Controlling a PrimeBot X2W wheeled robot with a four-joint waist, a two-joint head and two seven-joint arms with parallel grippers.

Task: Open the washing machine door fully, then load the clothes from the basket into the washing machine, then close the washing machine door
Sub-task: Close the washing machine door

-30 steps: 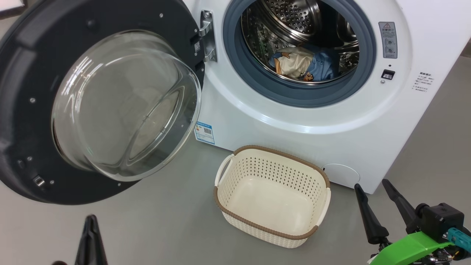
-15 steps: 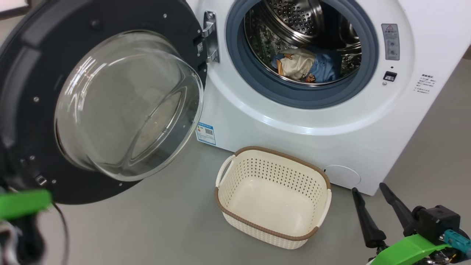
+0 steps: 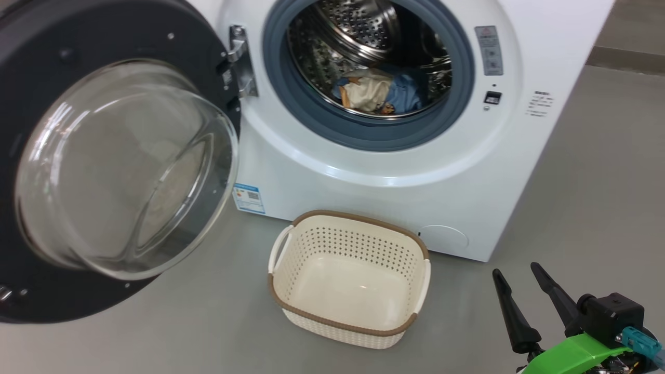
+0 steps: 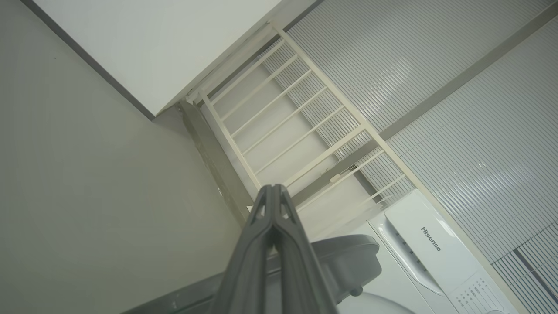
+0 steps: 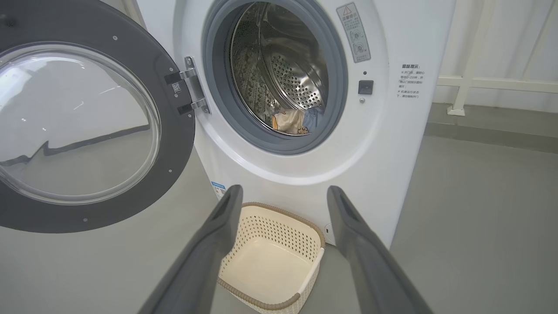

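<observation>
- Washing machine (image 3: 374, 171): white front-loader across the upper middle of my head view. The mouth stands uncovered, with a grey-blue gasket (image 3: 374, 136) around the perforated steel drum (image 3: 358, 26).
- Washing machine door (image 3: 104, 31): swung wide out to my left on its metal hinge (image 3: 240, 57). Black rim, with the clear glass bowl (image 3: 119, 166) bulging toward the camera.
- Basket (image 3: 358, 214): upright on the grey floor (image 3: 597, 182), just in front of the machine's lower front and below the mouth. Its bare cream bottom is in view, and the round cover (image 3: 444, 236) is near its right corner.
- Right gripper (image 3: 515, 270): low right in my head view, to the right of the basket and apart from it. The jaws are spread wide with nothing between them. In the right wrist view the two fingers frame the basket.
- Left gripper (image 4: 273, 189): in the left wrist view the jaws are pressed together and pinch nothing. The tips point at a white railing (image 4: 283, 109) and a ribbed wall (image 4: 436, 65), and the machine's top sits at the lower right.
- Clothes (image 3: 379, 93): a small cream, light blue and orange bundle lying at the bottom of the drum, inside the machine.
</observation>
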